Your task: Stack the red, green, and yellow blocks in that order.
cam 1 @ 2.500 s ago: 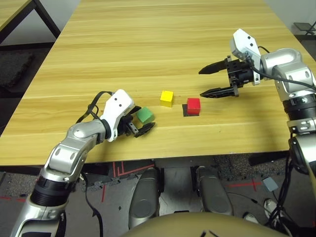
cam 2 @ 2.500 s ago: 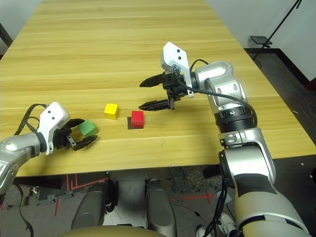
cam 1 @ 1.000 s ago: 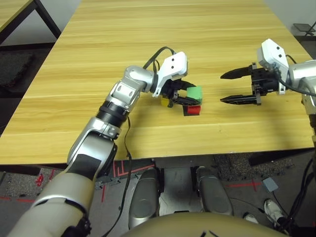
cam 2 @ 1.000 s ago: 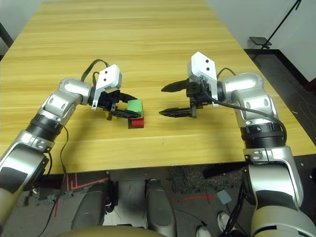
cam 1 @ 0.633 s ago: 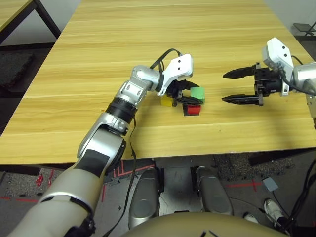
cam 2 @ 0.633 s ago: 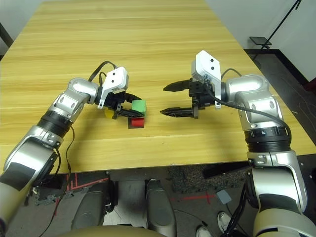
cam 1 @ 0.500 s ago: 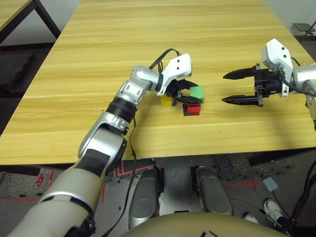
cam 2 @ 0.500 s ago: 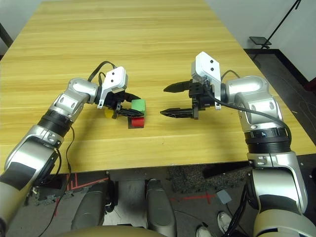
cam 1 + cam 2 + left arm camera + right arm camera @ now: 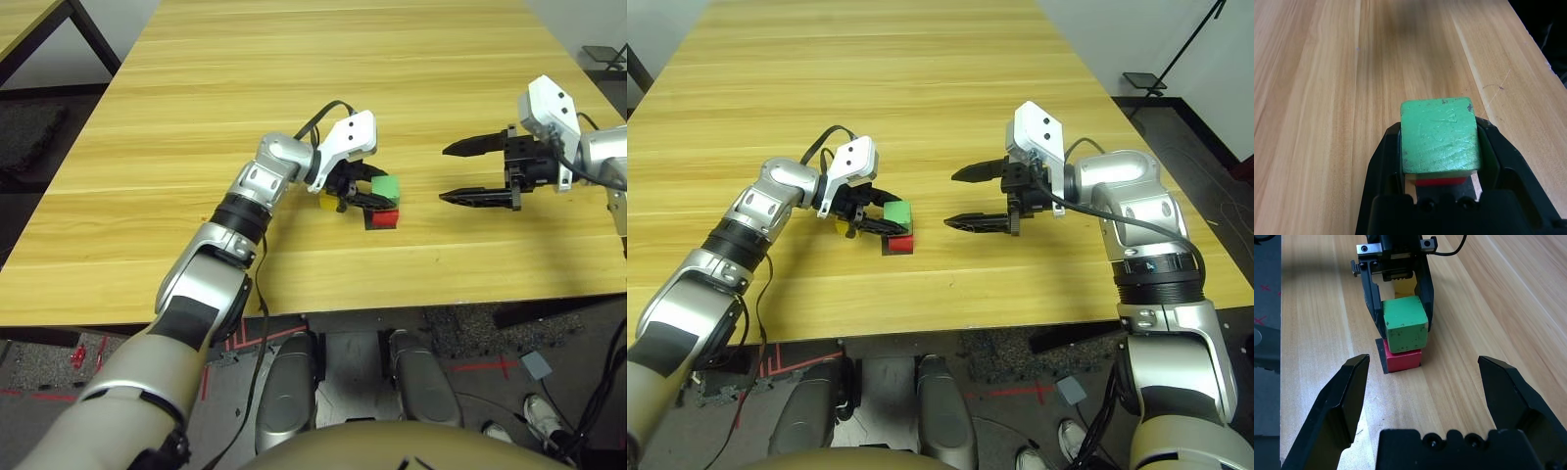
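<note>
At the two o'clock side of the red block (image 9: 385, 220), the right tool (image 9: 443, 174) has its fingers spread, with nothing between them. The left tool (image 9: 385, 189) pinches the green block (image 9: 1440, 137) directly over the red one; whether those two touch, I cannot tell. Red sits on a black patch (image 9: 1381, 355) on the tabletop (image 9: 245, 78). The yellow block (image 9: 327, 202), partly hidden, lies near red, toward ten o'clock.
</note>
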`<state>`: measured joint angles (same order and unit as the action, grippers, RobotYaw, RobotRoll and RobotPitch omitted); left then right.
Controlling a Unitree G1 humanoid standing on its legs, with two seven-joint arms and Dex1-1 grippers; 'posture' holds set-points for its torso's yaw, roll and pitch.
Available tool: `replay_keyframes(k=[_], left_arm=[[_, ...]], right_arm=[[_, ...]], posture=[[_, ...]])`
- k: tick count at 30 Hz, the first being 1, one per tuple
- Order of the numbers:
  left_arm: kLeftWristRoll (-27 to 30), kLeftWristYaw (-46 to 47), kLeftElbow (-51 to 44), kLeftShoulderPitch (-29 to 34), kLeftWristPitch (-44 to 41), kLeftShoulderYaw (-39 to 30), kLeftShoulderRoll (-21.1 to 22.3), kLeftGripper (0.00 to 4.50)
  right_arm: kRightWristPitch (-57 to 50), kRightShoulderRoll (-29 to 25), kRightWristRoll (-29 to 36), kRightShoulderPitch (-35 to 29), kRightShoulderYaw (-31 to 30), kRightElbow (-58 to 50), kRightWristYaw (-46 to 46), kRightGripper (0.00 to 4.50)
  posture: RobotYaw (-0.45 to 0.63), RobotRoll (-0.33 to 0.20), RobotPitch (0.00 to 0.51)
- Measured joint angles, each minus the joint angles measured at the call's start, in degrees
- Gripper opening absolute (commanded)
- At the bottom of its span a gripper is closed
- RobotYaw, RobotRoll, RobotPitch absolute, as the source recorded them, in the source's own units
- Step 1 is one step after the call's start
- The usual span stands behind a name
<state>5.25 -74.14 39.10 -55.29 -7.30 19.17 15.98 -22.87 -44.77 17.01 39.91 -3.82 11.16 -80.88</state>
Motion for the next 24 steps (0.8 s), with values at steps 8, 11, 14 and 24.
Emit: replay_keyframes(k=[8,11,14,24], left_arm=[[0.0,-0.23,-1.62,0.12,-1.51,-0.1,-0.73,2.1],[-0.08,-0.2,-1.62,0.44,-1.69,-0.1,-0.75,2.1],[-0.21,-0.21,-1.62,0.76,-1.69,-0.08,-0.63,2.1],[-0.88,-0.26,-1.59,0.87,-1.38,0.02,-0.29,3.09]], right_arm=[[-0.71,-0.23,0.0,-0.25,0.04,-0.06,0.92,4.5],[-0.92,-0.23,0.02,-0.28,0.04,-0.24,1.07,4.5],[-1.31,-0.23,0.06,-0.33,0.05,-0.89,1.46,4.5],[-1.66,-0.2,0.09,-0.32,0.04,-1.07,1.79,4.5]], posture=[[0.14,-0.038,0.143],[0.14,-0.036,0.14],[0.15,-0.036,0.138],[0.16,-0.043,0.129]])
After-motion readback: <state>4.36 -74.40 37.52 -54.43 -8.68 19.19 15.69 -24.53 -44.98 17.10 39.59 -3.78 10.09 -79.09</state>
